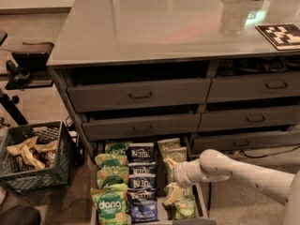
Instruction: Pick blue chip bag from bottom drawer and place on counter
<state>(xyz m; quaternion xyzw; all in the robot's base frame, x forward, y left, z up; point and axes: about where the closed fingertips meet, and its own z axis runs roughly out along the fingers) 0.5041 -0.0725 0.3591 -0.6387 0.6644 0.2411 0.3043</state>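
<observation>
Several blue bags (140, 152) are lying one behind another down the middle column of the open bottom drawer (202, 210). Each is dark navy and showing a white logo panel on its face. Bright green dang bags (111, 203) are filling the column to their left, and olive bags (169, 148) the column to their right.

The gripper (169, 179) is hanging low over that right column, at the end of a white arm (243, 172) reaching in from the right. Its jaws are standing wide apart, one pale tip toward the back of the drawer and one toward the front, with olive bags lying beneath and between them. They are gripping nothing; whether the tips are touching the bags cannot be told. The gripper is sitting just beside the blue column, not over it.

Above, the glossy grey worktop (154, 27) is carrying a black-and-white marker (281, 34) near its right edge. A crate (33, 156) is standing on the floor to the left.
</observation>
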